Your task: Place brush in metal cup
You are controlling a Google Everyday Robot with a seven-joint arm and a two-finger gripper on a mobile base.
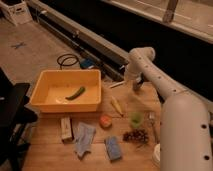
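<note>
White brush [116,84] juts from the tool [131,81] at nine o'clock, seemingly clamped; metal cup unseen, placing remains.

Wooden table [95,160] seen carrying yellow tub [67,90] at 10 o'clock, yellow banana-like piece [116,105] near centre, orange piece [105,121], green cup [136,119], grapes [135,135], silver spoon [151,125], two blue cloths. Gripper [136,86] positioned over table's 1 o'clock edge.
</note>
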